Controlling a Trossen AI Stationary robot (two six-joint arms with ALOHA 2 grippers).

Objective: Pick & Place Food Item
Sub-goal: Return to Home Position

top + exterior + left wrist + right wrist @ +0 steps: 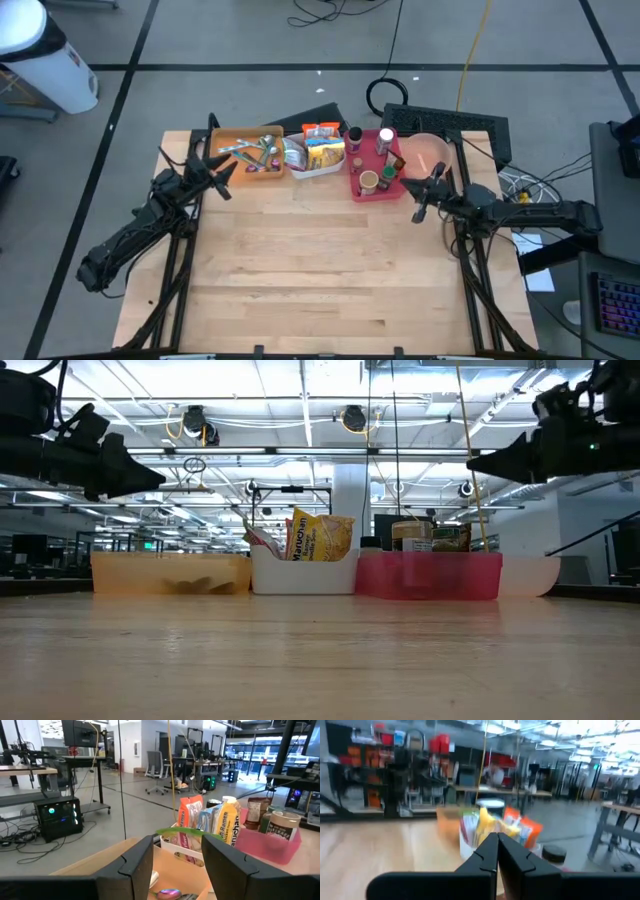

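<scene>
While upright, bottles (pixel 412 538) in pink bin (pixel 430 586)

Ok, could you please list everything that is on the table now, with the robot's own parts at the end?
table: one, light wood, under everything.
orange bin: one, orange, back of the table, on the left arm's side.
white bin: one, white, middle of the row.
food packets: several, yellow, orange and others, upright in the white bin.
pink bin: one, pink, beside the white bin, on the right arm's side.
bottles and jars: several, mixed colours, in the pink bin.
bowl: one, pale pink, beside the pink bin.
left gripper: one, dark, raised by the orange bin, fingers open.
right gripper: one, dark, raised by the bowl, fingers shut.
</scene>
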